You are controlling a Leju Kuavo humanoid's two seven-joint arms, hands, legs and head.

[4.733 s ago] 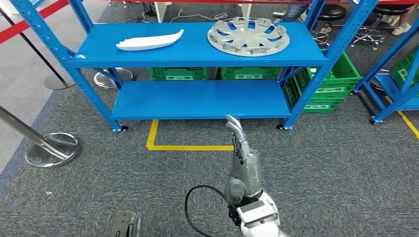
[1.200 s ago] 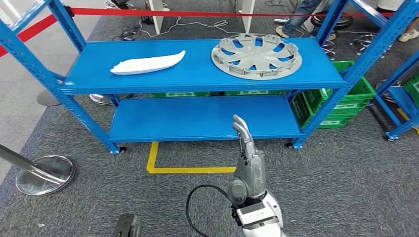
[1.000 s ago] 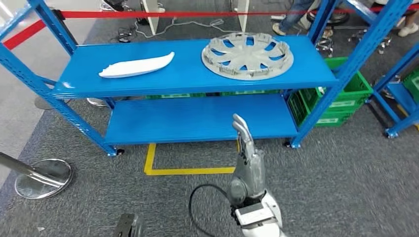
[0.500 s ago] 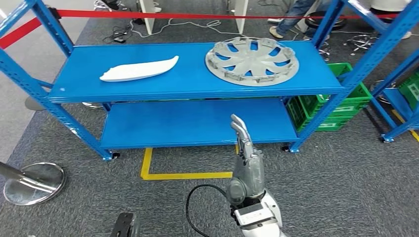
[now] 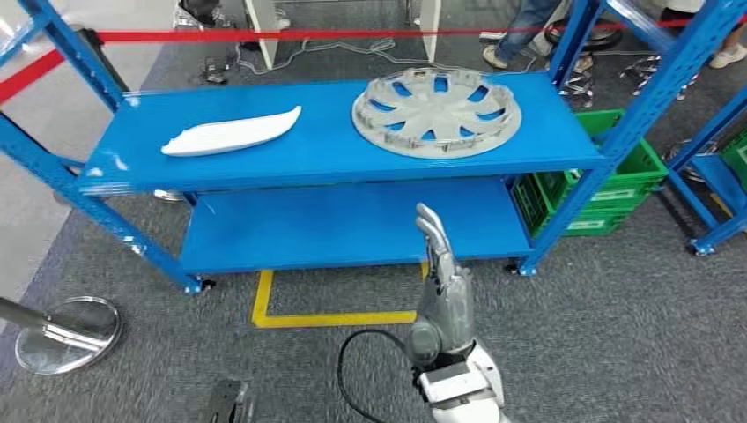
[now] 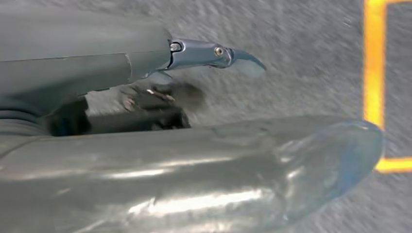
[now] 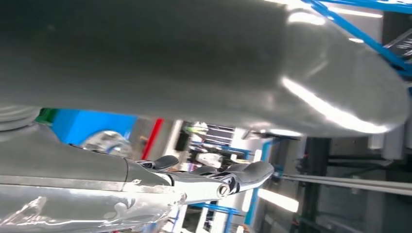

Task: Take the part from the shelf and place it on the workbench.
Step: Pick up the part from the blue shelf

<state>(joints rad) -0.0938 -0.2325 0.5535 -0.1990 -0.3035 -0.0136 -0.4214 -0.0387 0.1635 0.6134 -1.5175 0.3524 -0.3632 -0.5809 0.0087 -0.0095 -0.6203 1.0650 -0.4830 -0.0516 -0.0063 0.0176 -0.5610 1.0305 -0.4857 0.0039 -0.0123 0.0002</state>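
Head view: the blue metal two-tier shelf (image 5: 564, 145) stood ahead on grey carpet. On its top board lay a round silver-grey plastic wheel cover (image 5: 436, 113) toward the right, and a long white curved plastic trim piece (image 5: 231, 134) toward the left, well apart from each other. The task names no particular part; the wheel cover looked the likelier target, being nearer the raised arm. The right hand (image 5: 438, 264) was raised, fingers extended and together, holding nothing, short of the shelf's front edge. The left hand (image 6: 194, 160) hung low over the carpet, empty, fingers straight.

Judged step: approach and reach. Advice: close in squarely, bring the right hand above the top board, and grip the rim rather than the slotted spokes.
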